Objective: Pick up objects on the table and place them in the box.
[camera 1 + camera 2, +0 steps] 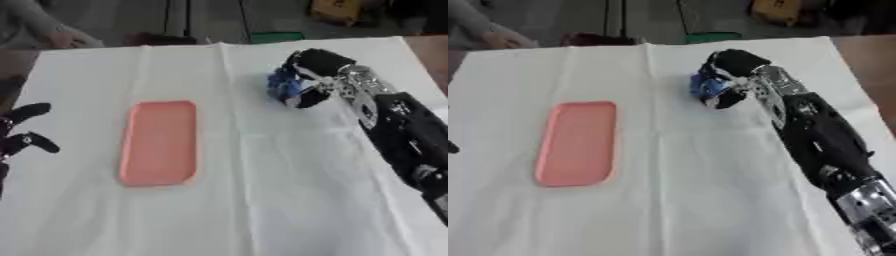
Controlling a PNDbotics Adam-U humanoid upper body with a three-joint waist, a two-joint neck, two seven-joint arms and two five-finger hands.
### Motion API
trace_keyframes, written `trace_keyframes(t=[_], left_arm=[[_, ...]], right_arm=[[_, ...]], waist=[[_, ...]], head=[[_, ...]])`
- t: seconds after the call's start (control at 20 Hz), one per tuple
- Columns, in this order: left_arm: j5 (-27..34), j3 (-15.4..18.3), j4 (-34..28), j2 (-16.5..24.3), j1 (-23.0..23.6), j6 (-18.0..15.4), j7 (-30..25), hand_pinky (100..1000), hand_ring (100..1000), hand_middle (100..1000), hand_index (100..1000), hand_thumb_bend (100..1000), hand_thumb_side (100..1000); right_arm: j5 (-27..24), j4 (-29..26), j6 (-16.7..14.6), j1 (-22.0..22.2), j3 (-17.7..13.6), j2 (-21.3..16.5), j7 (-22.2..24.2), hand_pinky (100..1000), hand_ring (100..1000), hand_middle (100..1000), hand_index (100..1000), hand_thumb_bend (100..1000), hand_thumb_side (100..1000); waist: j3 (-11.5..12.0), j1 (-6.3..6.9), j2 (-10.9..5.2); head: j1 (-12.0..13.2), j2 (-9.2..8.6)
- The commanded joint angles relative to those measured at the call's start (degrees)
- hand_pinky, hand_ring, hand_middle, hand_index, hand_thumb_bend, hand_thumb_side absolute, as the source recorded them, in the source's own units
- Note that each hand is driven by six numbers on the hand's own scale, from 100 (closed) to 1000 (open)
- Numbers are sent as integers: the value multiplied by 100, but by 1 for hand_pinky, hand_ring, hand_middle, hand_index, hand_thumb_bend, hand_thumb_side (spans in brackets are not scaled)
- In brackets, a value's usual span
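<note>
tabletop [262,200]: I see it covered by a white cloth with a few creases, one running lengthwise just right of the tray. Dark floor beyond the far edge, with a green item and a yellow item on it, both too blurred for me to identify.

tray [160,142]: pink, shallow, rounded rectangle, long axis running away from me. Lies flat on the cloth, left of centre. This is my landmark. I see nothing inside it.

blue object [705,85]: small, blue with white patches, shape not clear to me. Sits to the right of the tray and farther back than its far edge, well apart from it. I can't tell whether it rests on the cloth or is lifted.

right hand [730,80]: comes in from the right side, arm black with silver joints, stretched diagonally toward the far side of the tray. Fingers curled round the blue object, thumb below it, fingers over the top.

left hand [19,134]: at the left edge in the left eye view, left of the tray and apart from it. Fingers spread and relaxed, holding nothing.
</note>
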Motion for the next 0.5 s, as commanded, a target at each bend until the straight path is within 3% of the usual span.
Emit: trace_keyframes(t=[0.05, 0.15, 0.2, 0.5], left_arm=[[20, 11, -125, 31, -81, -4, -18, 528, 847, 976, 983, 133, 790], [19, 12, -125, 31, -81, -4, -19, 528, 847, 976, 983, 133, 790], [19, 12, -125, 30, -80, -4, -19, 528, 847, 976, 983, 134, 790], [17, 20, -125, 26, -78, 0, -15, 529, 848, 976, 984, 135, 790]], right_arm=[[90, -26, 22, -74, -17, -89, -182, 649, 621, 467, 603, 175, 264], [118, -9, 23, -70, -13, -86, -240, 649, 620, 465, 600, 170, 261], [122, -8, 25, -69, -18, -84, -274, 627, 602, 439, 566, 100, 219], [-79, -281, 25, -46, -16, -114, -527, 586, 573, 407, 538, 100, 154]], waist=[[-5, -2, -80], [-6, -2, -79], [-9, -2, -79], [-42, -5, -76]], head=[[26, -71], [29, -71], [30, -68], [45, -53]])
